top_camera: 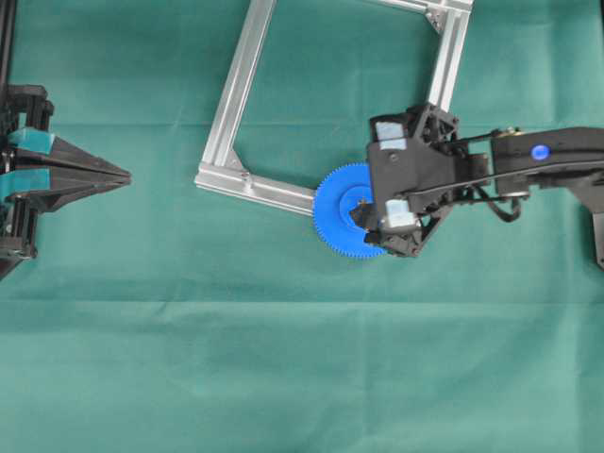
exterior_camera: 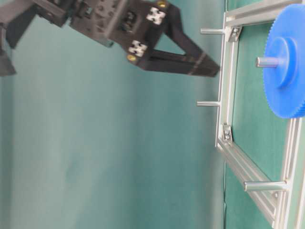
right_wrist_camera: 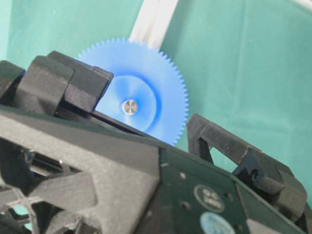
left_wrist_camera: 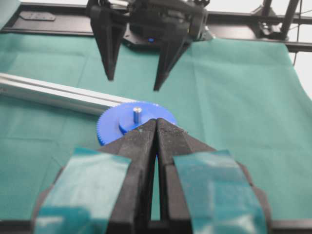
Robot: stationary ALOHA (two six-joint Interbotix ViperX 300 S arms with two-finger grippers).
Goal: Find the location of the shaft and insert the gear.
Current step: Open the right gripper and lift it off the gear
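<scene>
The blue gear [top_camera: 336, 215] lies flat at the near right corner of the aluminium frame [top_camera: 236, 85]. The silver shaft [left_wrist_camera: 137, 114] pokes up through the centre hole of its hub [right_wrist_camera: 129, 107]. In the table-level view the gear [exterior_camera: 288, 67] sits low on the shaft [exterior_camera: 267, 61]. My right gripper [left_wrist_camera: 134, 80] hangs above the gear, clear of it, open, with nothing between its fingers [right_wrist_camera: 73, 83]. My left gripper [top_camera: 123, 176] is shut and empty at the far left, pointing at the gear [left_wrist_camera: 112, 127].
The frame [exterior_camera: 228, 95] carries other upright silver pins [exterior_camera: 207, 103] [exterior_camera: 262, 186] along its bars. Green cloth [top_camera: 283, 377] covers the table. The right arm [top_camera: 538, 160] reaches in from the right edge.
</scene>
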